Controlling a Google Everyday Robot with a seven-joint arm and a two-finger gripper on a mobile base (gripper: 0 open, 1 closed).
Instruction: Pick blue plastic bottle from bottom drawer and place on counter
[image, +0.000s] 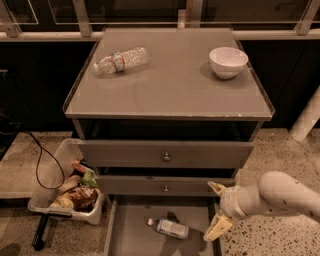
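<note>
The blue plastic bottle (169, 228) lies on its side, white cap to the left, on the floor of the open bottom drawer (131, 235). My gripper (216, 211) is at the drawer's right edge, just right of the bottle and apart from it. Its two pale fingers are spread, with nothing between them. The white arm (280, 196) reaches in from the right. The counter (170, 80) is the cabinet's broad grey top, above.
A crinkly clear bottle (121, 60) lies on the counter's back left and a white bowl (228, 61) stands at its back right. Two upper drawers with round knobs (166, 157) are shut. A clear bin of snacks (70, 192) sits on the floor left of the cabinet, with a black cable.
</note>
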